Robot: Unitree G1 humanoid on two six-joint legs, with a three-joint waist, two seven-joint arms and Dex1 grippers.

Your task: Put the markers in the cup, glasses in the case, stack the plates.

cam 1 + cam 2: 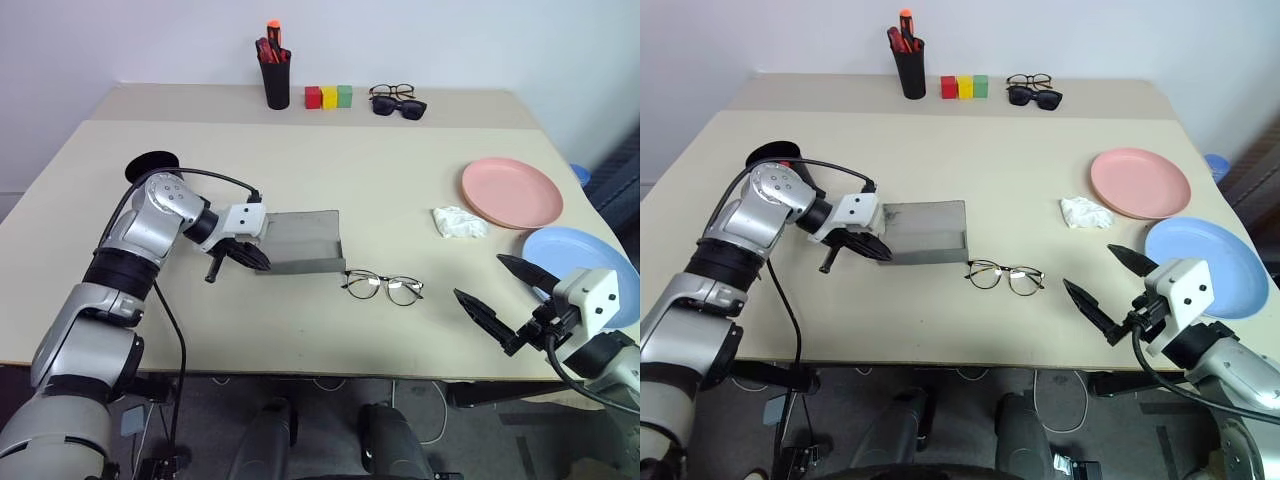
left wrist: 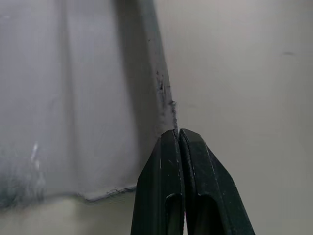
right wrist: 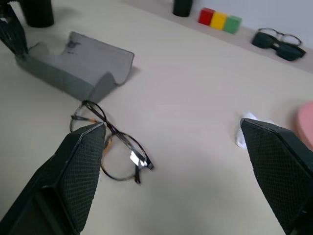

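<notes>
My left arm covers most of the cup (image 1: 152, 163). Left gripper (image 1: 252, 257), pressed together, touches the case's (image 1: 305, 240) edge; right gripper (image 1: 500, 297), spread, faces the glasses (image 1: 383, 285) beside the case.

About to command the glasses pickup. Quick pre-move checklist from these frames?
1. Right end effector open, holding nothing: ok.
2. Thin dark wire-frame glasses lying free on the beige table, untouched: ok.
3. Grey felt rectangular case flap open, mouth facing up: ok.
4. Left end effector shut at the case's left edge; grip on it: cannot tell.
5. Crumpled white tissue off the glasses-to-case path: ok.
6. Salmon pink plate beside light blue plate: ok.
</notes>
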